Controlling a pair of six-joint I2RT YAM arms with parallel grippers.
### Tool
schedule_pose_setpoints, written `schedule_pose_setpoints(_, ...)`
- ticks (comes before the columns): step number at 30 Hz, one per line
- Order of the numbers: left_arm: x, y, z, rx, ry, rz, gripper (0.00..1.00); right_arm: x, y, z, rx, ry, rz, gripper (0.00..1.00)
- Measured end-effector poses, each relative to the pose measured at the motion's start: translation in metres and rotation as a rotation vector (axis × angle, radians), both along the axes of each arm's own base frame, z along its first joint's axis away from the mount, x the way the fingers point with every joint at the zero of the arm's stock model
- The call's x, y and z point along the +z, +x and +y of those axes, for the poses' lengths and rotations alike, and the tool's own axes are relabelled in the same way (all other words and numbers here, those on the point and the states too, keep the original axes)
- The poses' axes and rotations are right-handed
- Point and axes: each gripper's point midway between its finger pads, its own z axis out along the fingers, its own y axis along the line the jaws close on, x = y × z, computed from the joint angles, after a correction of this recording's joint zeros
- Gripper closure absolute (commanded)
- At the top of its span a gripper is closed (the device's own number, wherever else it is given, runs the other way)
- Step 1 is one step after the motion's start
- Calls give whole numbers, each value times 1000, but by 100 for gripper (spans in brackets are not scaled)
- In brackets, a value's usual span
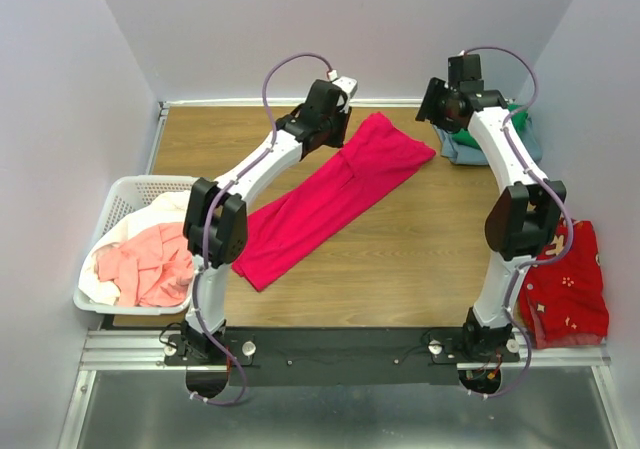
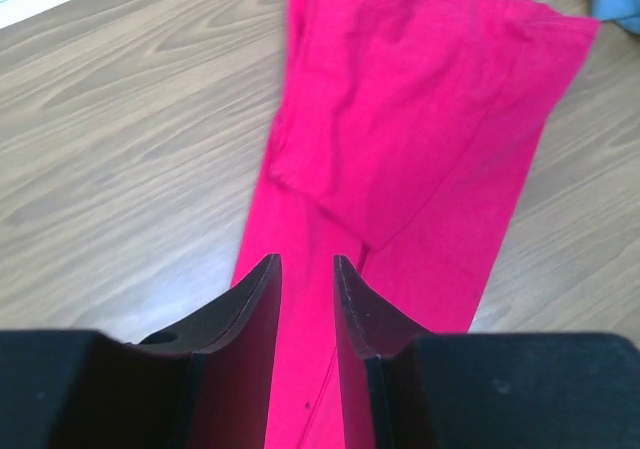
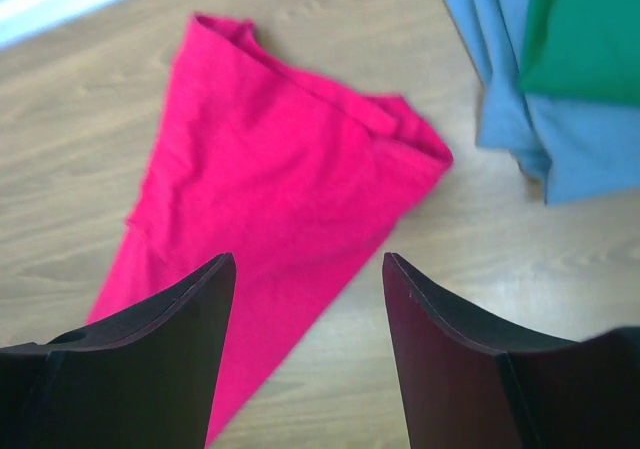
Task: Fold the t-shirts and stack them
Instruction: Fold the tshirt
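While the crimson t-shirt (image 1: 335, 199) lies in a long strip, left gripper (image 2: 305, 261) narrowly parted over it, right gripper (image 3: 308, 259) wide apart.

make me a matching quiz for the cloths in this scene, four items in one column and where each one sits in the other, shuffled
Column one
1. crimson t-shirt
2. salmon-pink t-shirt
3. green t-shirt
4. red patterned cloth

Column two
A. lying on top of the grey-blue t-shirt
B. at the near right edge of the table
C. inside the white basket
D. stretched out long across the middle of the table

Pairs: 1-D, 2-C, 3-A, 4-B
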Motion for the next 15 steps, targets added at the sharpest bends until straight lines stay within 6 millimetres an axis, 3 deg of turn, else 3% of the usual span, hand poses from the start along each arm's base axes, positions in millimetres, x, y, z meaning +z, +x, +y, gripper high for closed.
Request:
schedule_pose_setpoints(4, -17, 8, -22, -80, -24, 6, 62, -28, -18, -5, -19, -14, 76, 31)
schedule_pose_setpoints(8, -46, 2, -47, -175, -21, 42, 62, -52, -30, -6, -33, -13, 135, 31)
schedule_pose_setpoints(15, -74, 1, -84, -277, -30, 59, 62, -77, -52, -5, -51, 20, 212, 32)
